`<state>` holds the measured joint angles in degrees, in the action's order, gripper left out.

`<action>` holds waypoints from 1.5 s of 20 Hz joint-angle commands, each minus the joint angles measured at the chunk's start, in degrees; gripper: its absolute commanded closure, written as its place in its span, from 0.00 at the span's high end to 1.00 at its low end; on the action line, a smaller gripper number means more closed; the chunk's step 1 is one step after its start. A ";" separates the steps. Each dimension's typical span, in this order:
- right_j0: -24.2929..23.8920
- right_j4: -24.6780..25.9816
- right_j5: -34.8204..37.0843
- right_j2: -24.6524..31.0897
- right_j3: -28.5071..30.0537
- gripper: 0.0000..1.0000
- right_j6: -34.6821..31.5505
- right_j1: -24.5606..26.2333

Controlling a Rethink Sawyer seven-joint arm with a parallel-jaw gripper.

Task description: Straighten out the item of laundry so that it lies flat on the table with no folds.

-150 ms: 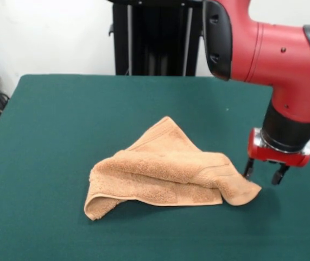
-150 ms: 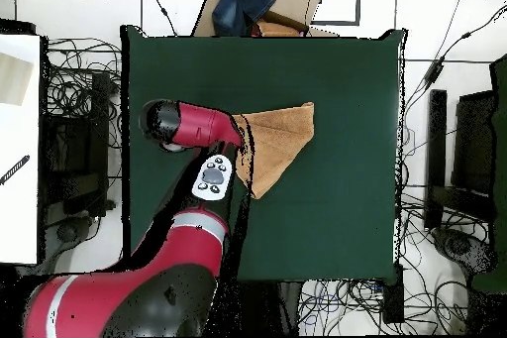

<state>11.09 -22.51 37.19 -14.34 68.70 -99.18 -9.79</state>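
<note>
Gripper [image 1: 263, 174] is down low beside the towel [image 1: 165, 176], its two dark fingertips parted with nothing between them, hanging just off the cloth's pointed corner and a touch above the table [image 1: 62, 109]. Released, then, and empty. Now the towel itself: it sits on the green top as a rumpled triangle, doubled over on itself, with a thick rolled fold along its near edge and one end curling up at the corner farthest from the gripper. Definitely not flat yet. From overhead, the red arm [image 2: 193, 124] covers one side of the towel, and the rest fans out from under it as a peach wedge. Why that spot? My read is the corner by the gripper is the loose end of the upper layer, so a pinch there and a pull away from the bulk should peel the fold open.
</note>
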 commanded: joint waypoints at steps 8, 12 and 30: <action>-1.71 1.38 5.78 2.25 -4.58 1.00 -10.10 5.26; -1.72 1.41 5.69 2.46 -3.83 1.00 -10.07 4.77; -3.01 1.75 3.42 2.58 -2.49 1.00 -8.87 3.79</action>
<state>10.43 -22.51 40.55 -14.55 64.27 -99.18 -7.30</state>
